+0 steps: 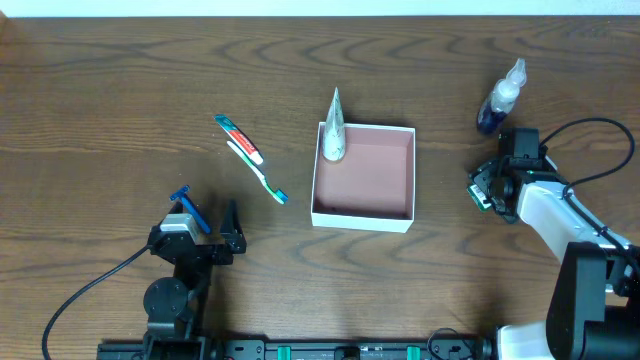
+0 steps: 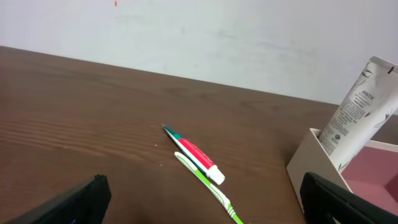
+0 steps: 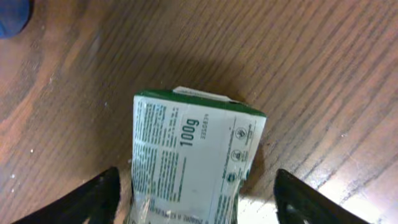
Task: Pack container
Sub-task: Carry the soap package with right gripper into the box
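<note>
The container (image 1: 362, 219) sits mid-desk, just right of centre, with one white tube (image 1: 333, 130) in it.

From overhead I see that tube leaning in the box's far-left corner. A small toothpaste tube (image 1: 238, 138) and a green toothbrush (image 1: 258, 170) lie side by side toward the left edge, apart from the box. A blue bottle (image 1: 498, 105) stands near the far-right corner. The left gripper (image 1: 208, 215) sits by the near edge and the right gripper (image 1: 483, 188) toward the right edge. On my left wrist feed the fingers stand wide apart, with the toothpaste, brush and the container's corner ahead. On the right wrist feed the fingers are spread either side of a green-and-white packet (image 3: 189, 162) lying on the wood — a gap shows on one side.
</note>
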Available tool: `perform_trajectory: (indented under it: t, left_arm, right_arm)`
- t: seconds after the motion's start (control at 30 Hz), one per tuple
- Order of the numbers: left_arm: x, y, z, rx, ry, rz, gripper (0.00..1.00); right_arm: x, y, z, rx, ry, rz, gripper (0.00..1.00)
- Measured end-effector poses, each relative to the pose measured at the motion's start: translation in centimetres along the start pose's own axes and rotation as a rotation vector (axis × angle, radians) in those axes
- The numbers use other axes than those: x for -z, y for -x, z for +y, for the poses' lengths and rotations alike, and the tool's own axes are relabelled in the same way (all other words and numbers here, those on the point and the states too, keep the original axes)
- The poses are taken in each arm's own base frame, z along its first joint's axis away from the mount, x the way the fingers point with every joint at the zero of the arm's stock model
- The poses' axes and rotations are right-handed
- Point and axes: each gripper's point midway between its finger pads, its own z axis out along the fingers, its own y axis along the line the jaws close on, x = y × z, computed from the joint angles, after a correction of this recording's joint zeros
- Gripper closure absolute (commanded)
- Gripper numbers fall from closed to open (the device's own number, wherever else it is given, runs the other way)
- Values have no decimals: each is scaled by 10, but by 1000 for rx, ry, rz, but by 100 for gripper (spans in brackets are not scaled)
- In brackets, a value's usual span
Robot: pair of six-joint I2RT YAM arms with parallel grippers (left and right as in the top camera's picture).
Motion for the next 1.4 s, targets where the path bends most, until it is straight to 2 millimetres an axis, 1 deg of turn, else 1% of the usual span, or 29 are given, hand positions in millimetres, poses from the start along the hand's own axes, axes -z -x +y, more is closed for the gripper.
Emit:
perform_trajectory:
  t: [0.07,0.17,0.5,0.53,0.67,0.8,0.83,0.93,1.03,1.07,1.17,1.23,1.3,1.37,1.4]
  left_arm:
    - [0,0,0,0,0,0,2]
    - [0,0,0,0,0,0,2]
    - [0,0,0,0,0,0,2]
    - [0,0,0,0,0,0,2]
    - [0,0,0,0,0,0,2]
    - [0,0,0,0,0,0,2]
    - [0,0,0,0,0,0,2]
    - [0,0,0,0,0,0,2]
    - [0,0,0,0,0,0,2]
    - [0,0,0,0,0,0,2]
    - [0,0,0,0,0,0,2]
    - [0,0,0,0,0,0,2]
    - [0,0,0,0,0,0,2]
    - [0,0,0,0,0,0,2]
    - [0,0,0,0,0,0,2]
  right_arm:
    - [-3,-1,-1,1,-7,1,41]
    - [-7,-3,-3,2,-18,8,53]
    - [-8,-3,-3,11,-21,8,73]
    - [-8,-3,-3,16,-18,10,74]
    - [-6,-6,0,45,8,35,75]
    - [4,-15,14,87,93,91,72]
    - [10,-15,18,96,124,99,71]
    - [36,-10,32,112,225,86,68]
    - [74,-2,51,139,369,50,67]
    - [84,0,55,145,405,40,67]
    - [123,4,71,180,549,6,67]
    - [146,2,78,201,634,-4,67]
    - [162,-1,83,221,696,-4,67]
    - [173,-9,89,249,739,6,66]
    - [177,-16,93,269,760,19,66]
